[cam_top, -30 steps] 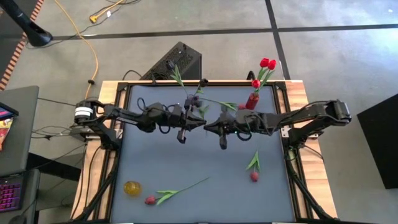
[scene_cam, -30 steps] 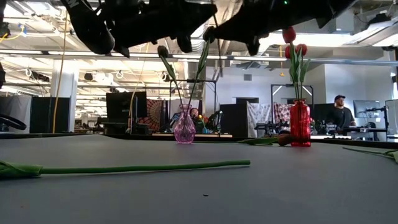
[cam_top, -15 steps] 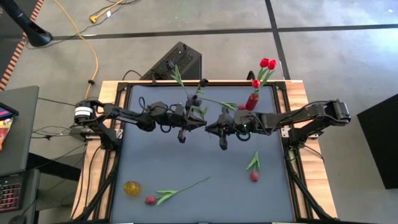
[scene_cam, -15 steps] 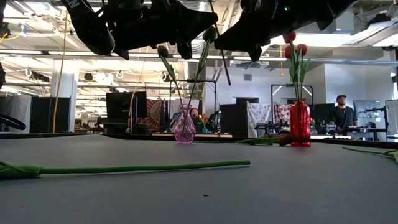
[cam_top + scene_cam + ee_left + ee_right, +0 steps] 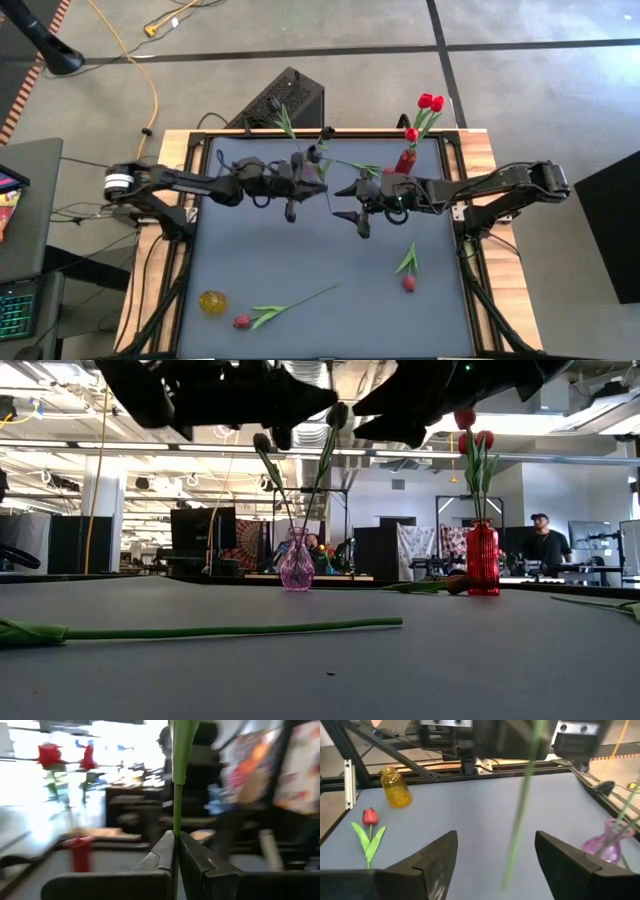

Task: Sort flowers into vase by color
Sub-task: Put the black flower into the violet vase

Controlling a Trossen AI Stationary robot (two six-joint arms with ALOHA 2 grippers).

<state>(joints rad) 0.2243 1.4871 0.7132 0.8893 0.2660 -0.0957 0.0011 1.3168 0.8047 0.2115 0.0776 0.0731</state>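
Note:
My left gripper (image 5: 322, 178) (image 5: 176, 840) is over the table's middle, high above it, and is shut on the thin green stem (image 5: 177, 805) of a flower whose head is dark. My right gripper (image 5: 343, 190) (image 5: 495, 855) faces it from the right, open. The stem (image 5: 520, 820) stands blurred just beyond its fingers, and I see no touch. A pink vase (image 5: 297, 570) at the far middle holds two dark-budded flowers. A red vase (image 5: 405, 160) at the far right holds red tulips (image 5: 430, 102). A yellow vase (image 5: 212, 302) stands near left. My left gripper pinches the flower's bare stem (image 5: 176, 827) between its two fingers, below a broad leaf (image 5: 183, 750). The fingers lie across the stem. The flower is lifted clear of the table, and the stem's free end (image 5: 505, 881) hangs in the air.
A red-headed flower (image 5: 270, 312) lies near the table's near edge beside the yellow vase. A red-headed flower (image 5: 408, 270) lies at the right. Another flower (image 5: 365, 168) lies beside the red vase. People and desks show in the room beyond the table.
My left gripper has moved a little toward the table's far edge, staying close to the right one and high above the table. The held flower has gone with my left gripper.

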